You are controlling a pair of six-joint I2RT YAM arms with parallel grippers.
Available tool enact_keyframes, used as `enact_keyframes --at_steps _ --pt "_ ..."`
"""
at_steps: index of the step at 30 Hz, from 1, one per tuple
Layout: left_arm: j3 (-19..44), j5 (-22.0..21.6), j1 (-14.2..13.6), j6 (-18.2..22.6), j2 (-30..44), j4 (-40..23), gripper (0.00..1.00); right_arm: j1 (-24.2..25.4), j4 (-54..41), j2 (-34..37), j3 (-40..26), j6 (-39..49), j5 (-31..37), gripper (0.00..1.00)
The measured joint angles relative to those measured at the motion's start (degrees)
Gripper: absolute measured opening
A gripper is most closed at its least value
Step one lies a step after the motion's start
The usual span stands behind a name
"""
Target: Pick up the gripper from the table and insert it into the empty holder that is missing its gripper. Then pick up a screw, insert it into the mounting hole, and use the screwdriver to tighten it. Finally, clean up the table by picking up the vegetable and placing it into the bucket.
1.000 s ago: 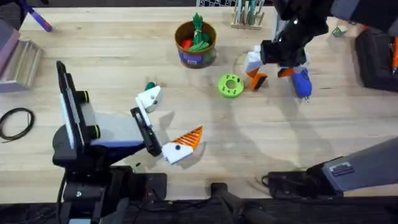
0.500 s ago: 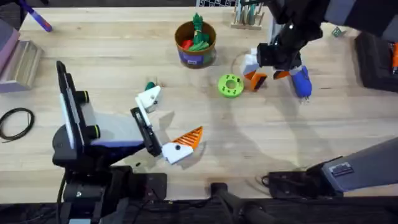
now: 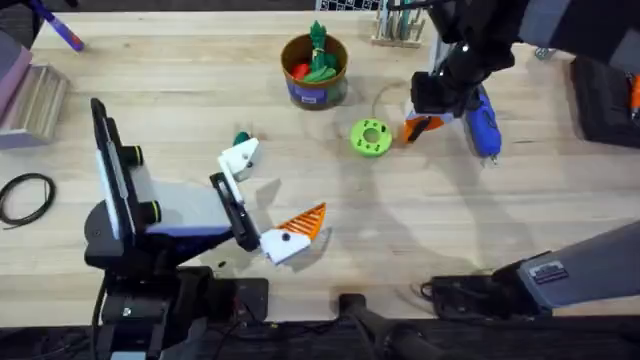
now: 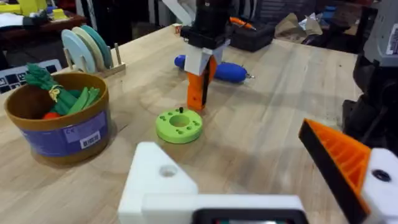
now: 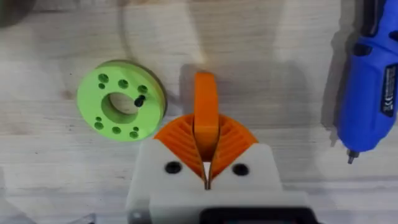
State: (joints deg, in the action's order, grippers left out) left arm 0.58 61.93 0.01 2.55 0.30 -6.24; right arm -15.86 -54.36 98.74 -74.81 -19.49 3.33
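Note:
My right gripper [image 3: 424, 112] hangs over the table's far right, shut on the small orange gripper [image 5: 206, 93], which points down beside the green disc [image 3: 371, 137]. One black screw [image 5: 139, 100] stands in that disc. Just right of it lies the blue screwdriver [image 3: 483, 124]. My left gripper [image 3: 274, 196] rests open near the front. One side is the plain white holder [image 4: 163, 179]; the other bears an orange wedge [image 4: 339, 157]. The bucket [image 3: 314, 88] at the far middle holds green and red toy vegetables [image 3: 318, 62]. A small dark green thing [image 3: 241, 138] peeks from behind the holder.
A rack of discs [image 3: 398, 25] stands behind the right arm, and a black case [image 3: 605, 90] sits at the far right edge. A black cable loop [image 3: 25, 195] and grey blocks [image 3: 35, 100] lie at the left. Bare wood stretches between the two arms.
My right gripper has moved down slightly and closed on the orange gripper; its white block no longer shows from overhead. The left arm has not moved.

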Motion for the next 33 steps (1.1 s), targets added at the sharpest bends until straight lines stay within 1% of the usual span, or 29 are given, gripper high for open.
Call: enact_keyframes --at_steps 14,17,20,25,30,33 --pt "0.0 0.0 0.0 0.0 0.0 0.0 0.986 0.0 -0.6 0.0 0.0 0.0 0.0 0.011" --pt "0.0 0.0 0.0 0.0 0.0 0.0 0.986 0.0 -0.6 -1.4 0.2 0.0 -0.9 0.01" --pt "0.0 0.0 0.0 0.0 0.0 0.0 0.986 0.0 -0.9 -5.4 0.5 0.0 -2.7 0.01" --pt "0.0 0.0 0.0 0.0 0.0 0.0 0.986 0.0 -0.9 -16.2 0.5 -0.7 -5.1 0.009" --pt "0.0 0.0 0.0 0.0 0.0 0.0 0.985 0.0 -0.9 -25.1 0.5 -2.0 -6.5 0.009" --pt "0.0 0.0 0.0 0.0 0.0 0.0 0.987 0.0 2.5 -29.1 1.4 -2.4 -10.0 0.009"
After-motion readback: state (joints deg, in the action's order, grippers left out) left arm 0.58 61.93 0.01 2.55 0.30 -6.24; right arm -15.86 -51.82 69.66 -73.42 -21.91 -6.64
